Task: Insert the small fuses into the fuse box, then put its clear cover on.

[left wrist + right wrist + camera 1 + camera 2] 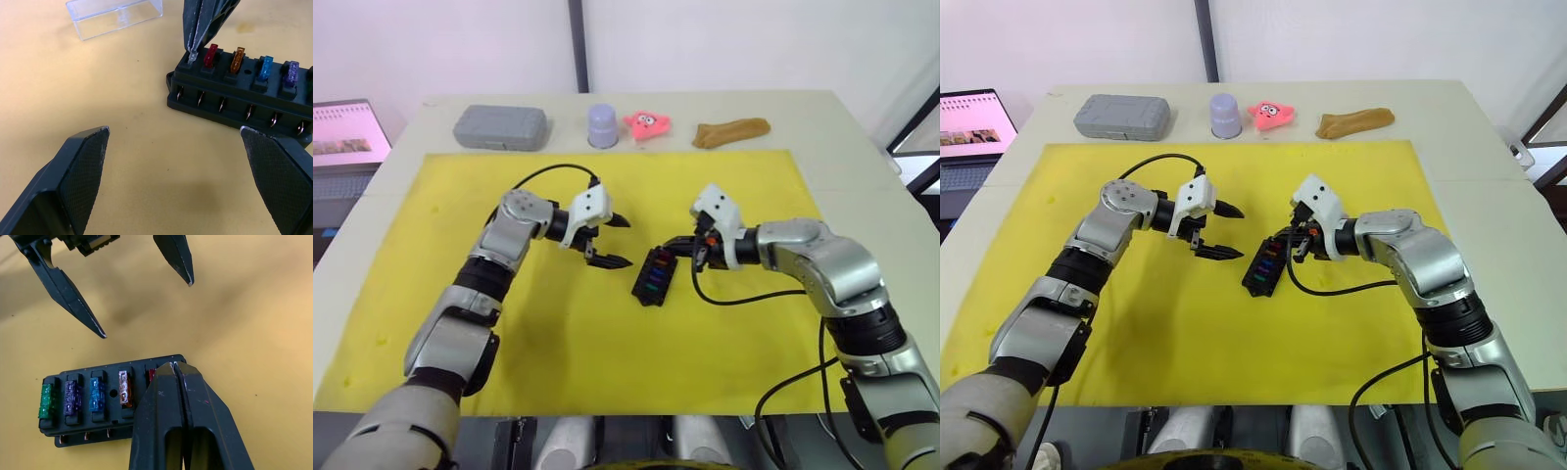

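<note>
Seating last grey fuse point(192, 57) at fuse box point(654, 276) end slot, right gripper point(191, 48) pinched on it | left gripper point(610, 241) open, beside box | clear cover point(113, 16) beyond box from left gripper

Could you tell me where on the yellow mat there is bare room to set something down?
The yellow mat is bare along its near edge and in both far corners. It is crowded mid-mat, where the left gripper, right gripper and fuse box meet.
</note>
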Robot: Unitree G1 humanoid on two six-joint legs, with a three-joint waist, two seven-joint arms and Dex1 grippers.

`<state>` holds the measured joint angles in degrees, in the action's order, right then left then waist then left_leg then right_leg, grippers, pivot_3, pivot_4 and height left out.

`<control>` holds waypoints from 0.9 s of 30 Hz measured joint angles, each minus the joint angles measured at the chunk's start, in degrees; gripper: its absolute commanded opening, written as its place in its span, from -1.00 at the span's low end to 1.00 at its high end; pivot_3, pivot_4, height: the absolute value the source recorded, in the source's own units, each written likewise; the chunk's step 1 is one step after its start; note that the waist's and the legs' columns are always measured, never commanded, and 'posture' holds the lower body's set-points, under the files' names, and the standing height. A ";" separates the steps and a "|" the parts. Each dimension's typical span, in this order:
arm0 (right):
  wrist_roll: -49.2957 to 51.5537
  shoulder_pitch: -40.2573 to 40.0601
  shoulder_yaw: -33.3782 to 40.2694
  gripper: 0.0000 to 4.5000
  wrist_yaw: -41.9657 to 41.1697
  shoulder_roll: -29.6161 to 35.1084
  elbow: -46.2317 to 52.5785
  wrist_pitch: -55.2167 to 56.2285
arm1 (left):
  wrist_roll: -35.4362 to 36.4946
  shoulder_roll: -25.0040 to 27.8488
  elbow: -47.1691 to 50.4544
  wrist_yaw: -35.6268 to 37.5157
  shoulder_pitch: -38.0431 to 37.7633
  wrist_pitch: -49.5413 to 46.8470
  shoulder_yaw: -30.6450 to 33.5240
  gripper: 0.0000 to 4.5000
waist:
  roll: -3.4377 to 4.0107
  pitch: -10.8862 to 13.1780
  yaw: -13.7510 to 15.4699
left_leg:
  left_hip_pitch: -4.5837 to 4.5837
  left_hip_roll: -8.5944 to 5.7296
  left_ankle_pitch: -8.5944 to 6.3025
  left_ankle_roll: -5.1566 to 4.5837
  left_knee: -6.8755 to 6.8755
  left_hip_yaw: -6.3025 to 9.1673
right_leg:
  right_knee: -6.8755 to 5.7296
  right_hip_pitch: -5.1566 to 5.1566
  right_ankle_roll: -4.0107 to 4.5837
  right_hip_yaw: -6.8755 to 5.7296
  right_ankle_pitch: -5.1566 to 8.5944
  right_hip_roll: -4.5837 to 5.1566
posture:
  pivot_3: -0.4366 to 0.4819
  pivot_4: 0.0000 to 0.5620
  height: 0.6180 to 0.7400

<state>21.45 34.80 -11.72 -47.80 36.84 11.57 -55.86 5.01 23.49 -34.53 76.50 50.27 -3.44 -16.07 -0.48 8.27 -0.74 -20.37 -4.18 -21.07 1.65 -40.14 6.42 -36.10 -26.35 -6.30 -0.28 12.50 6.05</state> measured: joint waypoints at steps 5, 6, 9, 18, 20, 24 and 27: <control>-0.49 0.03 -0.05 -0.99 1.15 -0.21 -1.45 0.77 | 0.00 0.00 0.00 0.01 0.00 0.01 0.00 1.00 | 0.00 0.00 0.04 | 0.01 0.00 0.00 0.00 0.00 0.00 | 0.00 0.02 0.00 0.00 0.00 0.00 | -0.05 -0.47 1.00; -0.49 0.08 0.01 -0.99 1.30 -0.27 -1.73 0.89 | 0.00 0.00 0.00 0.02 0.00 0.01 0.00 1.00 | 0.00 0.00 0.04 | 0.01 0.00 0.00 0.00 -0.01 0.00 | 0.00 0.02 0.00 0.00 0.00 0.00 | -0.05 -0.47 1.00; -0.49 0.20 -0.01 -0.99 1.52 -0.26 -1.93 0.85 | 0.00 0.00 0.00 0.02 0.00 0.01 0.00 1.00 | 0.00 0.00 0.04 | 0.01 0.00 0.00 0.00 -0.01 0.01 | 0.00 0.02 0.00 0.00 0.00 0.00 | -0.05 -0.47 1.00; -0.41 -0.48 -0.26 -0.99 3.05 -0.48 1.01 -1.43 | 0.00 -0.01 0.00 -0.01 0.00 0.02 0.00 1.00 | -0.01 -0.01 0.02 | 0.01 0.00 0.00 0.00 -0.01 0.01 | 0.00 0.02 0.00 0.00 0.00 0.00 | -0.05 -0.47 1.00; -0.43 -0.44 -0.27 -0.99 3.45 -0.51 1.13 -1.84 | 0.00 -0.01 0.00 0.00 0.00 0.02 0.00 1.00 | -0.01 -0.01 0.02 | 0.01 0.00 0.00 0.00 0.00 0.01 | 0.00 0.02 0.00 0.00 0.00 0.00 | -0.05 -0.47 1.00; -0.50 0.07 -0.65 -0.99 4.39 -0.51 0.95 -2.90 | -0.01 -0.03 0.00 0.02 0.00 0.02 0.00 1.00 | -0.01 -0.02 0.03 | 0.02 0.00 0.00 0.00 0.00 0.02 | 0.00 0.03 0.00 0.00 0.00 0.00 | -0.05 -0.47 1.00; -0.66 -0.03 -1.22 -0.99 5.04 -0.51 0.93 -3.11 | 0.00 -0.05 0.00 0.01 0.00 0.03 0.00 1.00 | -0.02 -0.03 0.04 | 0.03 0.00 0.00 0.00 0.00 0.02 | 0.00 0.05 0.00 0.00 0.00 0.00 | -0.05 -0.47 1.00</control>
<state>20.78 34.77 -12.93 -42.76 36.33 12.50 -58.98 5.00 23.44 -34.53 76.51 50.27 -3.42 -16.08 -0.50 8.25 -0.71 -20.34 -4.19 -21.07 1.65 -40.15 6.43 -36.09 -26.30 -6.30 -0.28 12.50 6.06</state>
